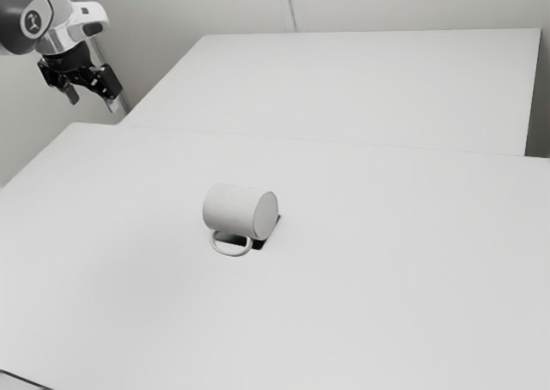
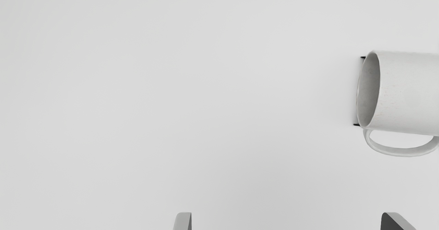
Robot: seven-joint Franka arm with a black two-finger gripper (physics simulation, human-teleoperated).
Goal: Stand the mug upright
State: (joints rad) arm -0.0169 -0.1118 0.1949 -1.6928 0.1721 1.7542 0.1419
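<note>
A white mug lies on its side on the white table, its base toward the exterior view's right and its handle toward that view's bottom edge. My gripper hangs at the exterior view's upper left, well away from the mug and higher than it. In the wrist view the mug shows its open mouth and its handle, with part of the body cut off by the picture's edge. Wide apart, the two fingertips of my gripper stand open with nothing between them.
The white table carries the mug. A second white surface stands behind it, near the wall. Dark shadow or a dark patch lies on the table beside the mug's base. A thin dark line crosses the exterior view's bottom left corner.
</note>
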